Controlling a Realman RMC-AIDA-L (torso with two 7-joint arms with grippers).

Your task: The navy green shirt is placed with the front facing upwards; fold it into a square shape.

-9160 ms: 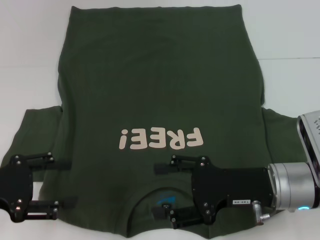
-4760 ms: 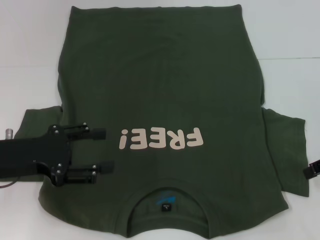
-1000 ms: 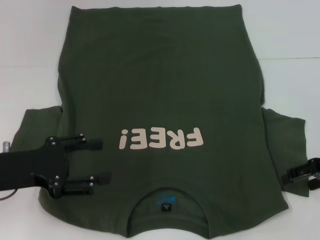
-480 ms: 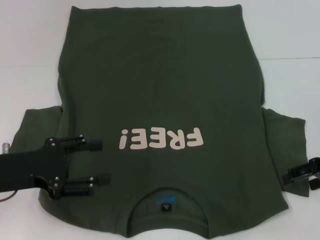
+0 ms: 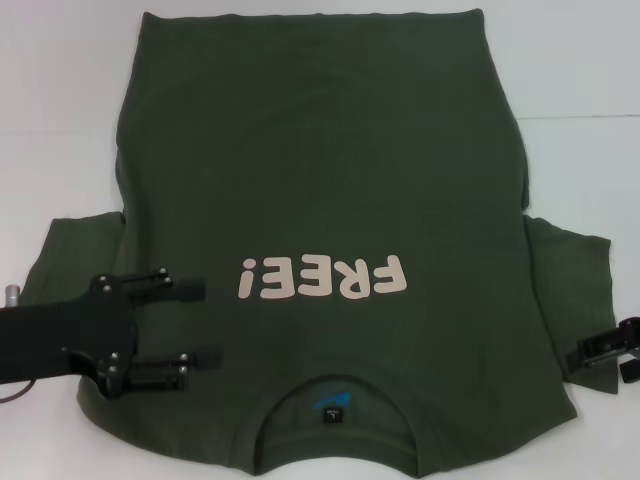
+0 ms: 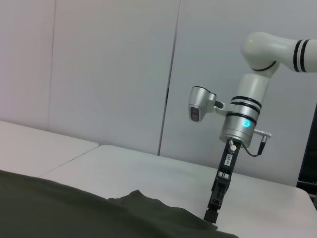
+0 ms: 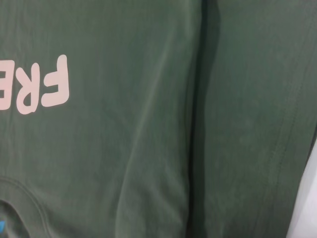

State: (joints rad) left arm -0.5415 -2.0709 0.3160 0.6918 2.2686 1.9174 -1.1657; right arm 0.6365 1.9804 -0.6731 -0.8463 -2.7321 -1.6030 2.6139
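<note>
The navy green shirt [image 5: 320, 160] lies flat on the white table, front up, with the pale pink "FREE!" print [image 5: 325, 277] and the collar [image 5: 335, 400] on the near side. My left gripper [image 5: 200, 322] is open and is high over the shirt's left shoulder, beside the left sleeve [image 5: 75, 250]. My right gripper [image 5: 603, 350] is at the near edge of the right sleeve [image 5: 575, 290]. In the left wrist view it [image 6: 213, 215] slants down at the sleeve edge. The right wrist view shows the shirt body [image 7: 124, 124] and the sleeve [image 7: 247, 124].
The white table [image 5: 60, 120] shows bare around the shirt on the left, right and far sides. A seam between table panels [image 5: 580, 118] runs across at the far right. Grey wall panels [image 6: 114, 74] stand behind the table.
Over nine seconds my right gripper left the collar for the right sleeve's edge, and my left gripper moved from the left sleeve over the shoulder. In the last second the right gripper shifted slightly outward.
</note>
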